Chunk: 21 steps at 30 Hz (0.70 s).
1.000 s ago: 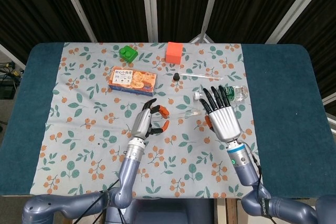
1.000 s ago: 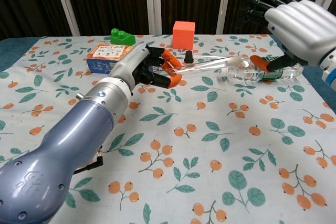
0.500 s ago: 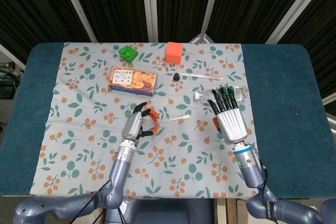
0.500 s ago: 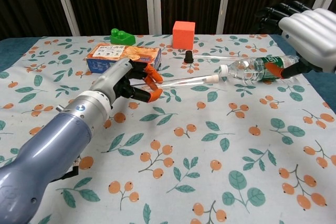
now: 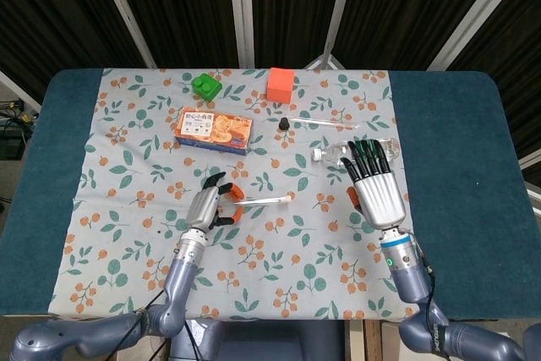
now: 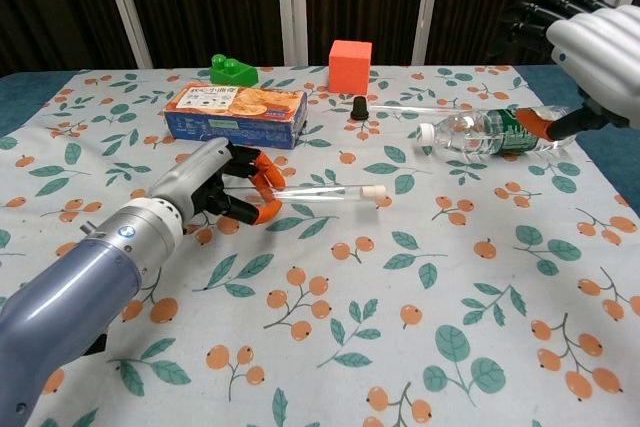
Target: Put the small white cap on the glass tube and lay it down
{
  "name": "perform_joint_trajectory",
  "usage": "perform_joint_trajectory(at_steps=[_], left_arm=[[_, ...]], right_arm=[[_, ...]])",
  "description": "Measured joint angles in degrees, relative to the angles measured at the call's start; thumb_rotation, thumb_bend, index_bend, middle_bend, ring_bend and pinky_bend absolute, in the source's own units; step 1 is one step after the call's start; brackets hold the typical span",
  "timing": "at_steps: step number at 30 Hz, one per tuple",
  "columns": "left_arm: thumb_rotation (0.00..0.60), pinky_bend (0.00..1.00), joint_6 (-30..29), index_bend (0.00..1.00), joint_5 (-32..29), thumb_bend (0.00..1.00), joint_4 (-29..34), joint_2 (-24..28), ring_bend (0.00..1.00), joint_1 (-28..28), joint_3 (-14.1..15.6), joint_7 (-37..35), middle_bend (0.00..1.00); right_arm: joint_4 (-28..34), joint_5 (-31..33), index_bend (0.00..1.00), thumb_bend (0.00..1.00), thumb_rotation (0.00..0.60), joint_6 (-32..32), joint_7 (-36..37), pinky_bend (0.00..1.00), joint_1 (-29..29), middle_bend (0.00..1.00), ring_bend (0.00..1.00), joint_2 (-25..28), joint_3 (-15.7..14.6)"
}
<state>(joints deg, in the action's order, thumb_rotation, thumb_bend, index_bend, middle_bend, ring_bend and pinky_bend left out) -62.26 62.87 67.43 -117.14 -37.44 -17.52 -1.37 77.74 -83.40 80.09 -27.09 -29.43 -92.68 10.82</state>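
The glass tube (image 5: 262, 201) (image 6: 320, 190) lies almost level just over the cloth, pointing to the right. The small white cap (image 5: 286, 199) (image 6: 374, 190) sits on its right end. My left hand (image 5: 211, 205) (image 6: 215, 187) grips the tube's left end between its orange-tipped fingers, low over the cloth. I cannot tell whether the tube touches the cloth. My right hand (image 5: 376, 188) (image 6: 592, 42) is raised at the right with its fingers spread, holding nothing, well apart from the tube.
A clear water bottle (image 5: 355, 152) (image 6: 490, 132) lies under the right hand's fingertips. Further back are a biscuit box (image 5: 213, 128) (image 6: 235, 112), an orange cube (image 5: 280, 84), a green block (image 5: 205, 85) and a black-capped dropper (image 5: 285, 123).
The left hand has carried the capped tube down and toward the near left. The right hand has drawn back a little to the right.
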Motion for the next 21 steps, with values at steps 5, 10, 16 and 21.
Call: perform_joint_trajectory(at_steps=[5,10,16,21], left_arm=[[0.600,0.00,0.31,0.47,-1.14,0.38,-0.12,0.19,0.08,0.01,-0.20,2.86,0.39],[0.600,0.00,0.26,0.41,-1.97,0.32,0.81,1.55,0.07,0.43,-0.23,5.44,0.34],[0.600,0.00,-0.17,0.37,-2.32,0.28,4.48,4.43,0.05,1.28,-0.14,7.58,0.27],[0.600,0.00,-0.63,0.29,-3.24,0.25,8.57,7.17,0.03,1.79,-0.61,10.02,0.22]], right_arm=[[0.65,0.27,0.25,0.43,0.600,-0.13,-0.21,0.00,0.18,0.10,0.00,0.06,0.08],[1.11,0.22,0.25,0.43,0.600,-0.16,-0.40,0.00,0.26,0.10,0.00,0.07,0.09],[1.80,0.22,0.25,0.43,0.600,0.05,-0.59,0.00,0.66,0.10,0.00,0.26,-0.07],[2.78,0.26,0.25,0.43,0.600,0.48,-0.69,0.00,1.02,0.10,0.00,0.50,0.01]])
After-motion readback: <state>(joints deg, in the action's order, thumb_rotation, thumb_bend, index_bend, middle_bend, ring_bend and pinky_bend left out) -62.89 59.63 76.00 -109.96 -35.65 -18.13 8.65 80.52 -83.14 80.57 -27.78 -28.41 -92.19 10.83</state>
